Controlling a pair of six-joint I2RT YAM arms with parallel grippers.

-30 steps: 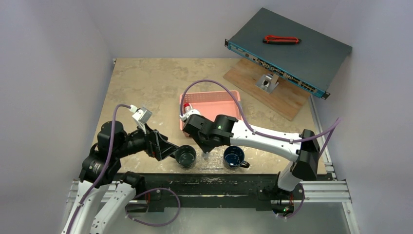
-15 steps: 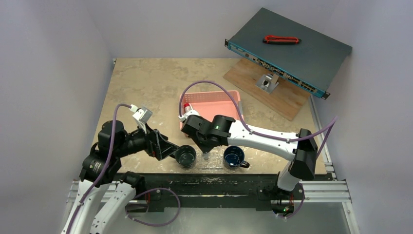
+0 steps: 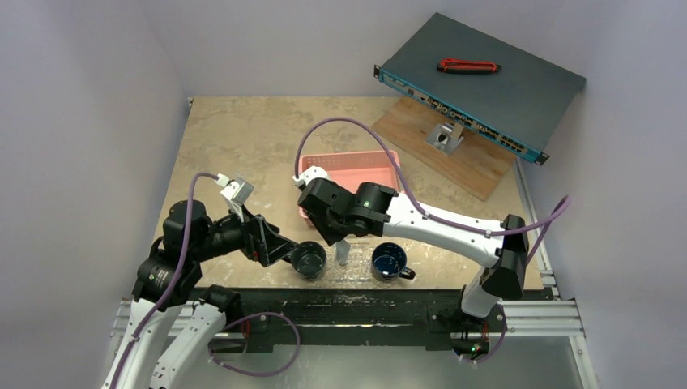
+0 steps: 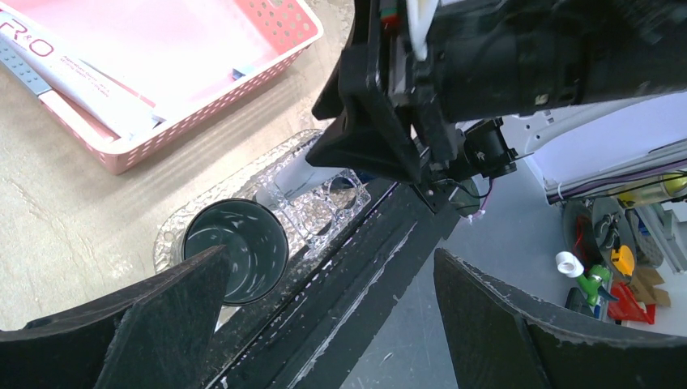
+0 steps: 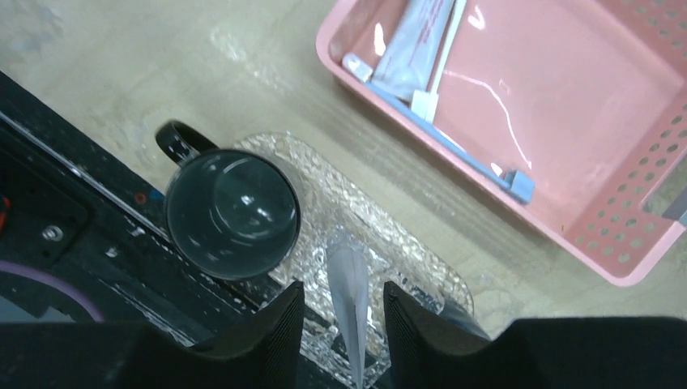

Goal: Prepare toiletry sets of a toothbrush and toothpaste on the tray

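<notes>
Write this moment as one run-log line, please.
right end effector: open above tray | toothpaste: standing on tray | left end effector: open, by a mug | toothbrush: in pink basket

At the near edge of the bench lies the tray, carrying the left mug and the right mug, with a toothpaste tube standing between them. The left pincer sits just left of the left mug, and the right pincer hangs over the tube, a finger on either side. Behind the tray sits the basket, holding a second toothpaste tube beside a toothbrush; at the far right a board bears a tilted rack unit with a tool on top.
</notes>
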